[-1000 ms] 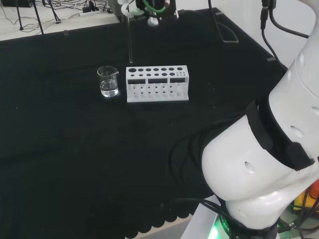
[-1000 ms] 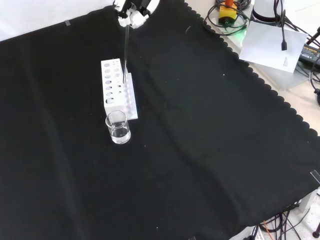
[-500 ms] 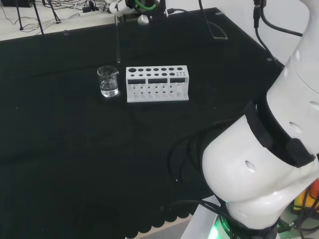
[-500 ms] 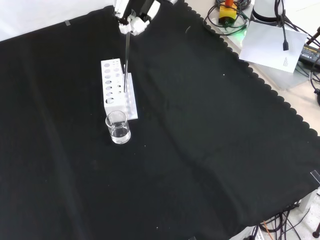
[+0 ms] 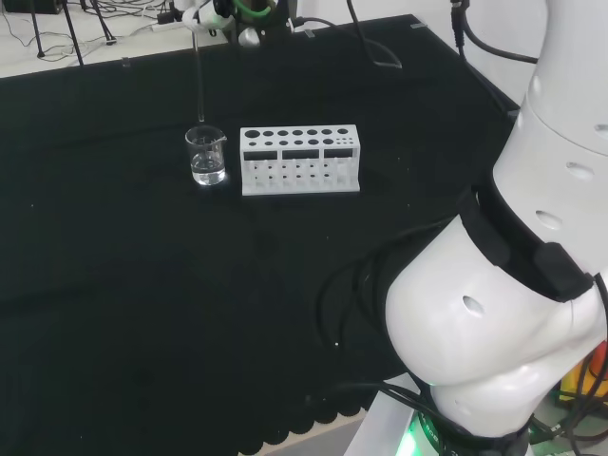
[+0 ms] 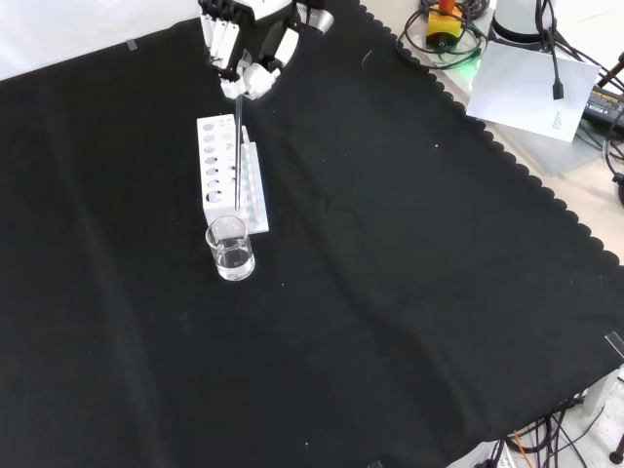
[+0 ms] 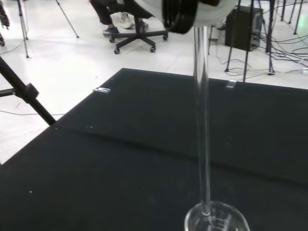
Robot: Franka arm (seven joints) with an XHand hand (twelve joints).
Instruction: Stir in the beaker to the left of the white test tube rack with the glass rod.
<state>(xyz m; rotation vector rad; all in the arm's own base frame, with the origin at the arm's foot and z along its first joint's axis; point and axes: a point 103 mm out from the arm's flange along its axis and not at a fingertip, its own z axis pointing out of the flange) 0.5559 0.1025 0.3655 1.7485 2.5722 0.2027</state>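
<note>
The fingers [image 6: 261, 76] are curling around the upper end of the glass rod [image 6: 237, 156], pinching it so that it is hanging straight down below the hand [image 6: 249, 44]. Holding the rod by its top is leaving nearly its whole length free to reach into a vessel.

In the head view the rod's lower tip is sitting just above the rim of the beaker [image 5: 206, 156]. In the wrist view the rod [image 7: 202, 125] is running down to the beaker mouth [image 7: 216, 220], with its tip at or just inside the rim; whether it is touching the liquid cannot be told. The vertical hold is probably keeping the rod clear of the glass wall on entry.

The beaker is standing upright on the black cloth [image 5: 114, 285] with a little clear liquid in its bottom. In the head view it is standing just left of the white test tube rack [image 5: 299, 160], near it but apart. In the front view the beaker [image 6: 230, 248] is standing in front of the rack's near end [image 6: 230, 175]. All rack holes appear to be empty.

The step in hand is judged to be lining the rod up over the beaker. Stirring is not yet under way. The next move calls for a straight descent, since any sideways drift could knock the rim and tip the light vessel.
</note>
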